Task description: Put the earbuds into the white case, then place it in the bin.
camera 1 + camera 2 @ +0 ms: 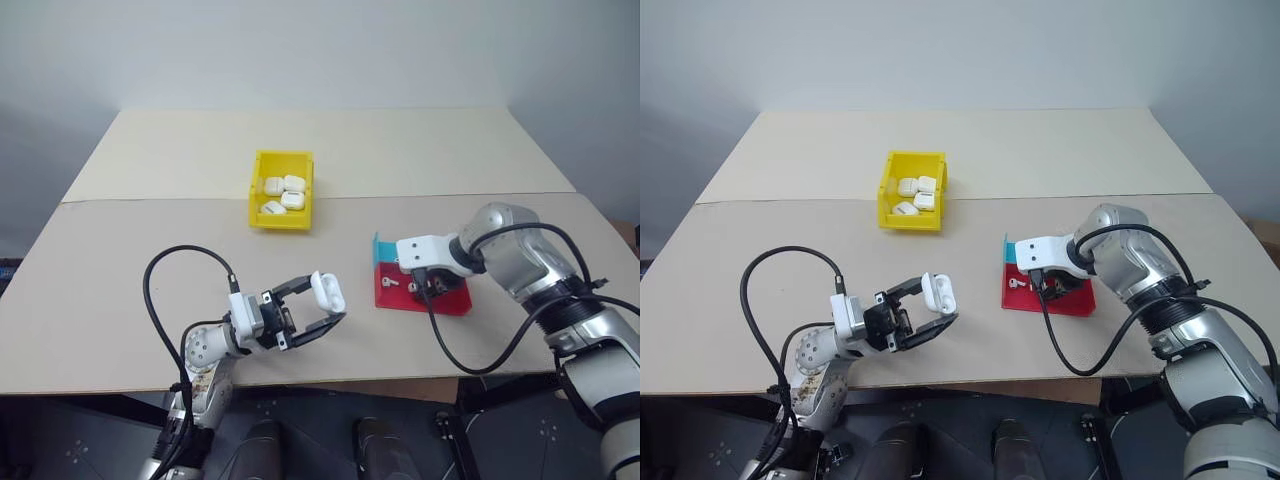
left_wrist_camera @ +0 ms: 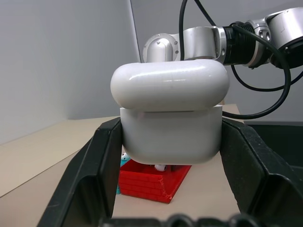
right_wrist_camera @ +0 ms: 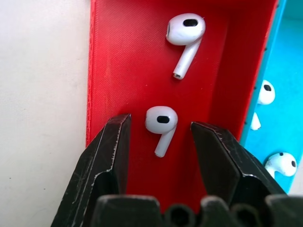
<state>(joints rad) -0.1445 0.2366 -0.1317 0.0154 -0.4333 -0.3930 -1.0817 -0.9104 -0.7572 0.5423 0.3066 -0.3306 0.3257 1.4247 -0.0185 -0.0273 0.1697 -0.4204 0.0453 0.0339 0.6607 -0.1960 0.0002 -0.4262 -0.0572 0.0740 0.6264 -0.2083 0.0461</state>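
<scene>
The open white case (image 1: 327, 291) is clamped in the left gripper (image 1: 318, 305); the right gripper's (image 3: 161, 137) parted fingers straddle an earbud (image 3: 161, 124); nothing is cased yet.

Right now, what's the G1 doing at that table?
Left pincer holds the white case, lid flipped open, above the table's front edge. Right pincer points down into the red tray, open, fingers either side of one earbud, not yet gripping. The yellow bin already holds several cases.
</scene>
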